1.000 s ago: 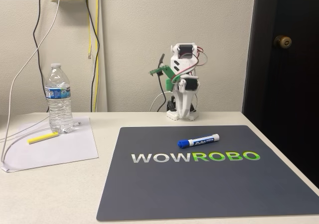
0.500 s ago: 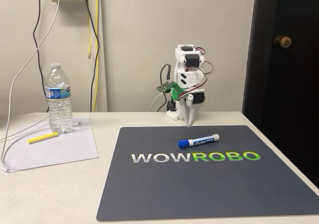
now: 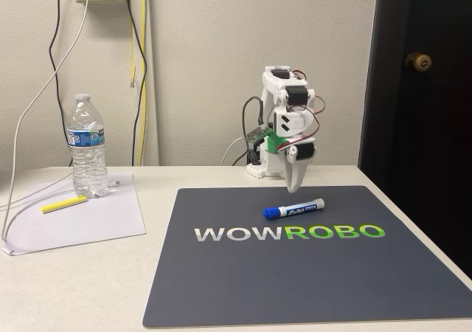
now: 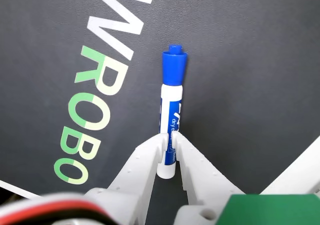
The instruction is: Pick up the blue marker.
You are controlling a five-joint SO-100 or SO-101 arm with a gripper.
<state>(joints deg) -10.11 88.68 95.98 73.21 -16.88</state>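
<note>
The blue marker (image 3: pixel 293 209) lies flat on the dark mat (image 3: pixel 310 273), blue cap to the left in the fixed view. There my gripper (image 3: pixel 293 188) points down just behind the marker, slightly above the mat. In the wrist view the marker (image 4: pixel 172 85) runs lengthwise, cap at the top, on the mat (image 4: pixel 250 60). My gripper (image 4: pixel 168 136) is shut, its white fingertips (image 4: pixel 156 147) nearly meeting over the marker's white end. It hovers over the marker and holds nothing.
At the left, a water bottle (image 3: pixel 88 147) and a yellow highlighter (image 3: pixel 63 203) rest on a white sheet of paper (image 3: pixel 88 225). Cables hang down the wall behind them. A dark door (image 3: pixel 420 88) stands at the right. The table edge runs close to the mat's right side.
The arm has unfolded from its tucked pose, swinging the gripper forward and down toward the marker. The marker has not moved.
</note>
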